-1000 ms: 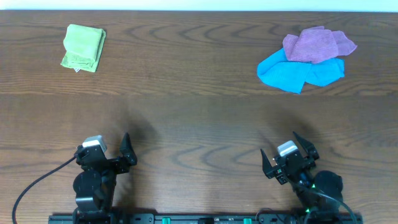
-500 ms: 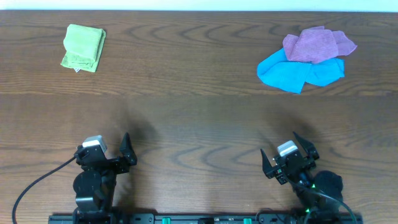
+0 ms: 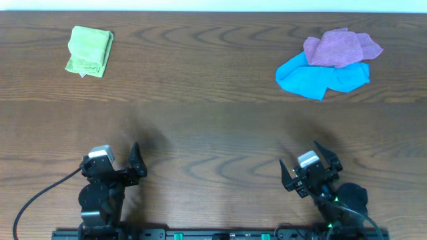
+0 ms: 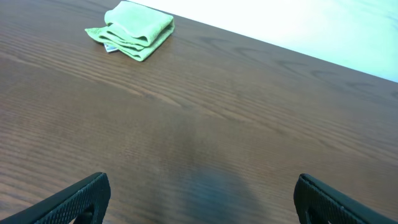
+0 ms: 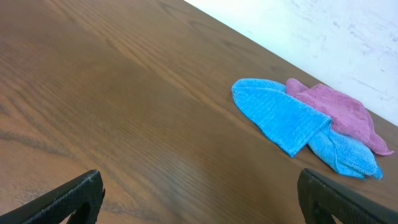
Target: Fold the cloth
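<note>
A folded green cloth (image 3: 89,51) lies at the far left of the wooden table; it also shows in the left wrist view (image 4: 132,30). A crumpled blue cloth (image 3: 320,77) lies at the far right with a crumpled purple cloth (image 3: 340,47) partly on top of it; both show in the right wrist view, blue (image 5: 283,115) and purple (image 5: 339,112). My left gripper (image 3: 119,164) is open and empty near the front edge, far from the green cloth. My right gripper (image 3: 312,165) is open and empty near the front edge, well short of the blue cloth.
The wooden table (image 3: 213,127) has a white wall behind its far edge. A black cable (image 3: 37,197) runs from the left gripper's wrist camera at the front left.
</note>
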Controlling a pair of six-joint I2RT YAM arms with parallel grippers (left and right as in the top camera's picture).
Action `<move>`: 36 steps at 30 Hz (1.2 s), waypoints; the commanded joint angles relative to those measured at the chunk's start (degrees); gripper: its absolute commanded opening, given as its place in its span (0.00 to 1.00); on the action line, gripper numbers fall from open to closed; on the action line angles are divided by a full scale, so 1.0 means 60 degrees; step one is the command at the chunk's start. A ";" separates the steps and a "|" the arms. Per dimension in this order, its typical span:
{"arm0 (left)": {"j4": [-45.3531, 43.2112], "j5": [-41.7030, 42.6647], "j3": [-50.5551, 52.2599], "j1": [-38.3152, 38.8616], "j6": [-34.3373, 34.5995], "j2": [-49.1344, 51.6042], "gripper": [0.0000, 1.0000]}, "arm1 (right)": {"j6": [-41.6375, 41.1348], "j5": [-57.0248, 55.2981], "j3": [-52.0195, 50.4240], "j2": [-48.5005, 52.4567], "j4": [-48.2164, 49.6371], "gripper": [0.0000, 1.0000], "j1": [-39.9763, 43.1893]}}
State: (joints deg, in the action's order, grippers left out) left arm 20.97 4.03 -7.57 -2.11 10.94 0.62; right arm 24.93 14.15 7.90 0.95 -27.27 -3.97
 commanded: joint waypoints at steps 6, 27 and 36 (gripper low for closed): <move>0.0062 -0.0102 0.0204 0.0051 0.0113 -0.0055 0.96 | 0.0069 0.0113 -0.0040 -0.0109 0.0011 0.99 0.0102; 0.0062 -0.0102 0.0204 0.0051 0.0113 -0.0055 0.95 | 0.0069 0.0113 -0.0040 -0.0109 0.0011 0.99 0.0102; 0.0062 -0.0102 0.0204 0.0051 0.0113 -0.0055 0.95 | -0.0812 0.2244 -0.0036 -0.0109 0.0980 0.99 0.0095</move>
State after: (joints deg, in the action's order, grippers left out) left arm 20.97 4.03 -7.57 -2.11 10.96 0.62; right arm 23.73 19.64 7.86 0.93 -22.33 -3.95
